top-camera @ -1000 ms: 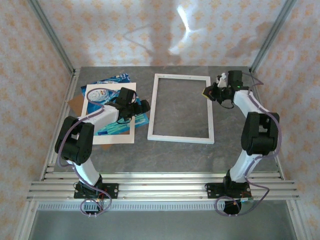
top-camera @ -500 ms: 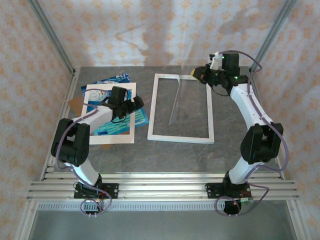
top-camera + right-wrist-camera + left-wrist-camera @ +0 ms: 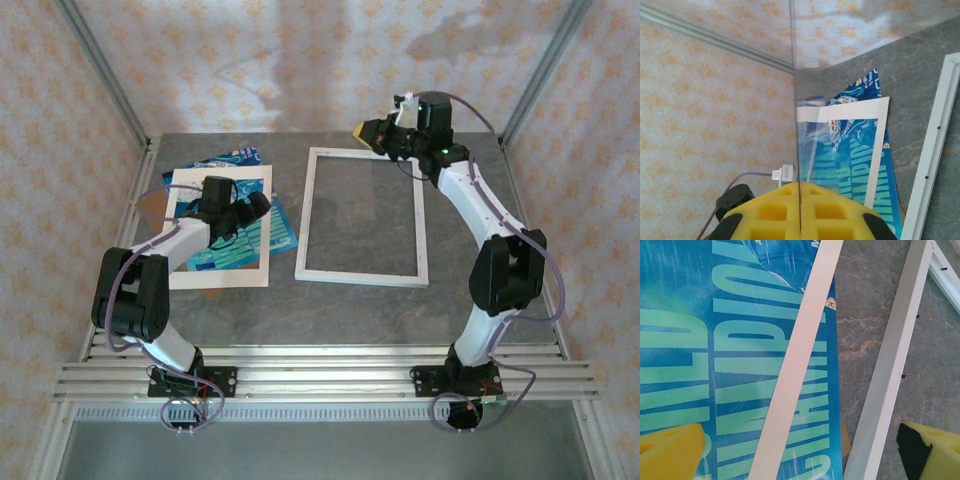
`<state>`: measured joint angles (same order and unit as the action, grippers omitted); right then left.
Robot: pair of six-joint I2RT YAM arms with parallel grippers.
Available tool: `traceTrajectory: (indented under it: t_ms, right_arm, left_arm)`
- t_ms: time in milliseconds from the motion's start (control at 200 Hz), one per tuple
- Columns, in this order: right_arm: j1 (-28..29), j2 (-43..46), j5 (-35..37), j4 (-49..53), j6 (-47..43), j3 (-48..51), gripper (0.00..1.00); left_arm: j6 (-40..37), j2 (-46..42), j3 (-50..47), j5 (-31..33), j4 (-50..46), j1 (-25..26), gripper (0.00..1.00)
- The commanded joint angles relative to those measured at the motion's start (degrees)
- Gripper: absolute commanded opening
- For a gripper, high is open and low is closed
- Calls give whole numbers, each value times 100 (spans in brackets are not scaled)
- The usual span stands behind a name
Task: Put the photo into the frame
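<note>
Both arms have moved: my right gripper (image 3: 385, 135), pinching the clear pane (image 3: 796, 150), has lifted it off the frame (image 3: 360, 275) toward the tabletop's (image 3: 350, 320) far edge, freeing the frame, while my left gripper (image 3: 250, 205) hangs spread over the photo (image 3: 281, 236) by the left edge.

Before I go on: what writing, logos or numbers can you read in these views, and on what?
"CHAMPION": big pale letters on the photo, sideways, crossed by the mat.
"LD": end of another big word on the photo, rest cut off.
Small white print at the photo's far corner, small round logo at its edge: too small to read.
None on the frame or the clear pane in the right claw.
</note>
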<state>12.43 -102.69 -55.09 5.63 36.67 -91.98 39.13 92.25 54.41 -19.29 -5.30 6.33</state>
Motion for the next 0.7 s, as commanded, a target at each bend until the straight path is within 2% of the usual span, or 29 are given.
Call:
traceTrajectory:
  t_ms: [0,165,325,691]
  right_arm:
    - [-122,-146,40,-669,380,413,0]
    - [-382,-271,34,-801,460,1041,0]
    - [-663,-280,219,-529,155,1618,0]
    - [-881,-107,737,901,-1380,1948,0]
  left_arm:
    - [-64,-159,7,-26,44,-39,100]
    - [4,-24,42,-177,145,-37,100]
    - [68,99,101,-232,214,67,100]
    - [144,276,239,-173,220,346,100]
